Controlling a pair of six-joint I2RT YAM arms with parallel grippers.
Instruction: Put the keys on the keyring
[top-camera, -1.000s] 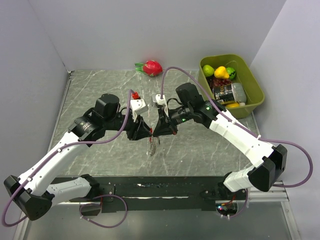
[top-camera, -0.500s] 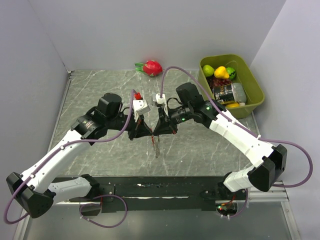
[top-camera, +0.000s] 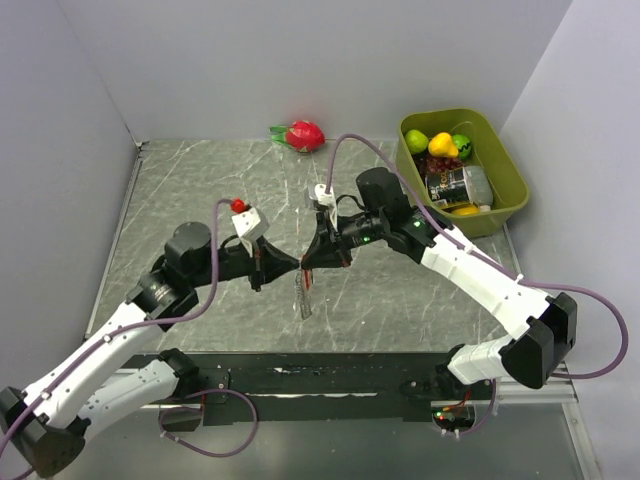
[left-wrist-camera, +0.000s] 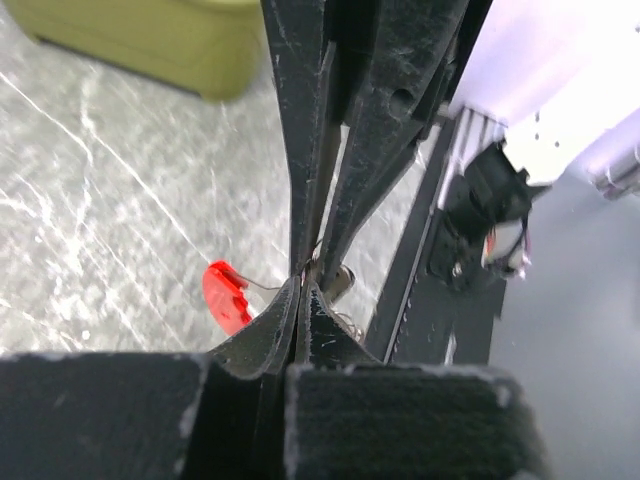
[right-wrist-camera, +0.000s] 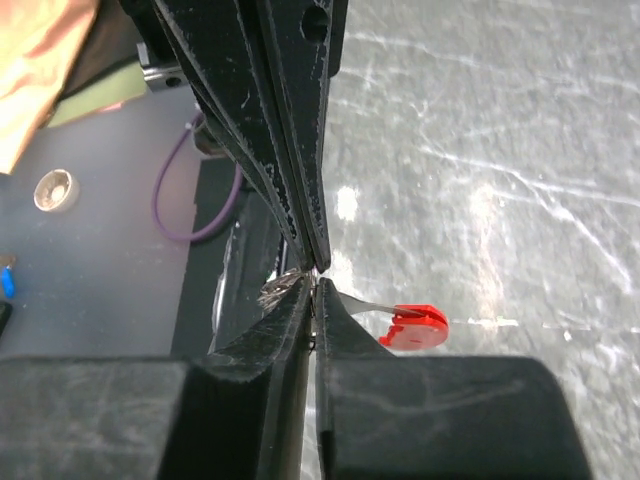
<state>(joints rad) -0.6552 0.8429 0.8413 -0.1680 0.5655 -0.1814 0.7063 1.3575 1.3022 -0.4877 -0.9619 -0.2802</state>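
Two arms were seen, one gripper each. Near the middle of the top view the left gripper (top-camera: 292, 265) and the right gripper (top-camera: 309, 264) were brought tip to tip above the grey marbled table (top-camera: 200, 190).

The left fingers (left-wrist-camera: 270, 335) were pressed fully together. The right fingers (right-wrist-camera: 265, 345) were nearly together, with only a thin slit left between them.

One keyring (top-camera: 305, 294) was counted, hung just below the point where the tips met, clear of the table. In the right wrist view its single red loop (right-wrist-camera: 415, 325) was seen right of centre, joined by a thin wire to the fingertips, with one small silvery bunch (right-wrist-camera: 281, 288) at left of the tips. In the left wrist view the same red loop (left-wrist-camera: 226, 296) was seen at lower left. Which pair of fingers pinched the wire could not be told. Separate keys could not be counted, being too small.

One red dragon fruit (top-camera: 303, 134) was noted at top centre. One olive-green bin (top-camera: 505, 207) was noted at upper right, with two green fruits, two yellow fruits (top-camera: 443, 146) and one dark can (top-camera: 449, 184) in it.
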